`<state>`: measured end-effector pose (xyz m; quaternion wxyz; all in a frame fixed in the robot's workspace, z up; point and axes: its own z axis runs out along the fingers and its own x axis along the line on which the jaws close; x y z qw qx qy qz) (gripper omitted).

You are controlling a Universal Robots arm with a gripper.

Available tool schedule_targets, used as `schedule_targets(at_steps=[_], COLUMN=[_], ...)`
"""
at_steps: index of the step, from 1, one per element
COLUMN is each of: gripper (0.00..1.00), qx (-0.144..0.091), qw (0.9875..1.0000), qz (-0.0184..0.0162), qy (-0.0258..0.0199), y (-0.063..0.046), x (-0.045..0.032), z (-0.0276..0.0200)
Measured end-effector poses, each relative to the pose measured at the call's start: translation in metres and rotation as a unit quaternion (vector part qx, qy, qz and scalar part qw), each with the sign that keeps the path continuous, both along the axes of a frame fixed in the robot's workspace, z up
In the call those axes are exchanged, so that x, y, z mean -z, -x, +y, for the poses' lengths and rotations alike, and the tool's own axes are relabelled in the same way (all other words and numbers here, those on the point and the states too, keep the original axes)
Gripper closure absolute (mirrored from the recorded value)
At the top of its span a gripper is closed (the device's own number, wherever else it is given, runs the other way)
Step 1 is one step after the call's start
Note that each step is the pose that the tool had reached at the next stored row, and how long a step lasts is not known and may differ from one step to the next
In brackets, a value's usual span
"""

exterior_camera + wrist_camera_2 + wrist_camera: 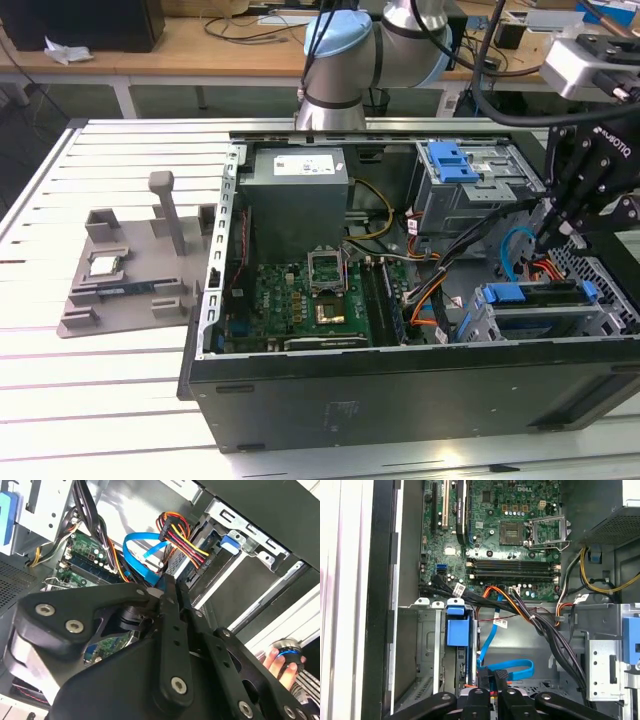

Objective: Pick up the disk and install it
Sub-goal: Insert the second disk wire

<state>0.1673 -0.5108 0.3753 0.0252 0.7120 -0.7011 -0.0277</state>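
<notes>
Exterior view: hovering end effector (556, 232) just above the disk (540, 297) (long axis crosswise, already in bay). Finger state: nearly closed.

Bright overhead light washes the slatted table (110, 400) to near white in the exterior view, with glare streaks along its near edge. Just below the gripper (553, 238), the case (330, 400) interior sits in shadow. In the second wrist view the gripper's dark links loom soft and unfocused.

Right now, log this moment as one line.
tool: over drive bay, near cables | disk: seated in bay | case: open
</notes>
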Motion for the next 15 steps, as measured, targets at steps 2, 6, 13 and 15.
schedule_targets(at_steps=[2,6,13,15], gripper=[0.84,0.84,0.84,0.84], qx=[0.000,0.000,0.001,0.012], qw=[1.0000,1.0000,1.0000,0.9999], qz=[0.0000,0.0000,0.0003,0.0004], qy=[0.0000,0.0038,0.0039,0.0041], y=[0.000,0.000,0.000,-0.001], x=[0.0001,0.0040,0.0141,0.0177], z=[-0.0011,-0.0144,-0.0289,-0.0300])
